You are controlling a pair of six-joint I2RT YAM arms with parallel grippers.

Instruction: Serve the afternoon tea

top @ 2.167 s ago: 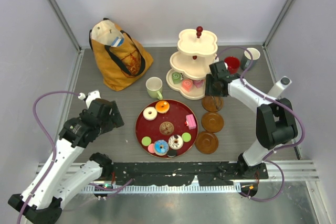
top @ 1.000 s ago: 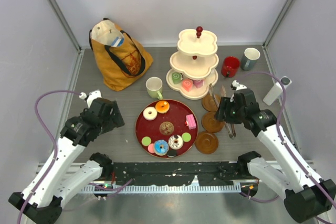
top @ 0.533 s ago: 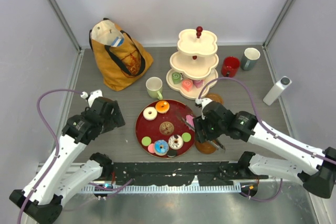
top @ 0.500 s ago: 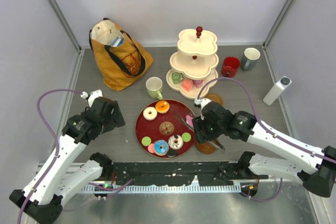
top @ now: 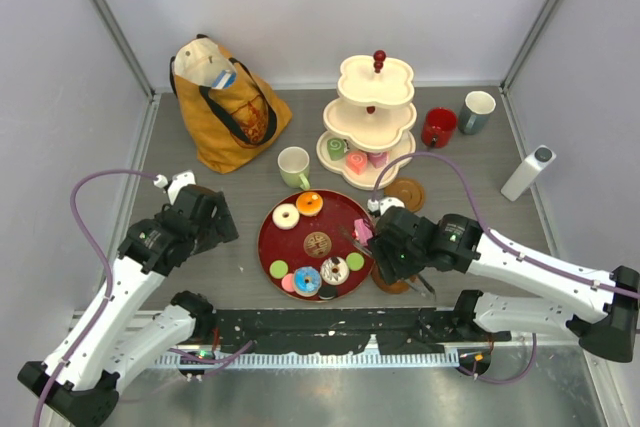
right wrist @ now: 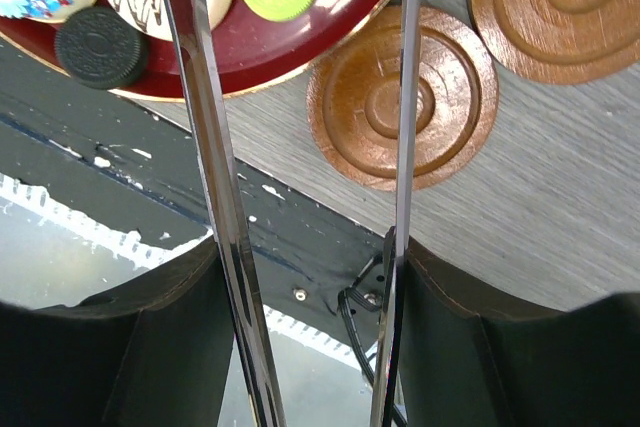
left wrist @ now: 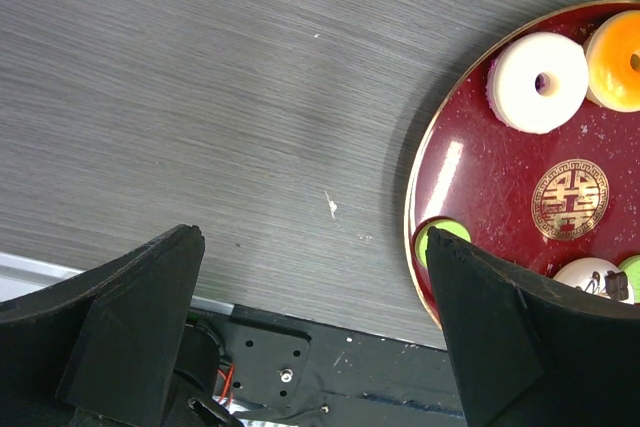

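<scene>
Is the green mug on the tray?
No, the green mug stands on the table, just beyond the tray.

A grey wood-grain table [top: 220, 247] carries a round dark-red tray [top: 338, 215] with a gold emblem at its middle, near centre. A mustard-yellow bag [top: 225, 107] slumps at the far left. Far of the tray stands a cream three-tier stand [top: 372, 117] with a dark-red knob on top. Round brown coasters [top: 405, 193] lie just right of the tray. Metal tongs [right wrist: 215, 147] hang above them, arms apart: one crosses the tray's near-right rim, the other the middle of the nearest coaster [right wrist: 440, 107]. A white cylinder [top: 527, 173] with a dark top stands at the right edge. A black rail [top: 330, 327] runs along the near edge.
</scene>
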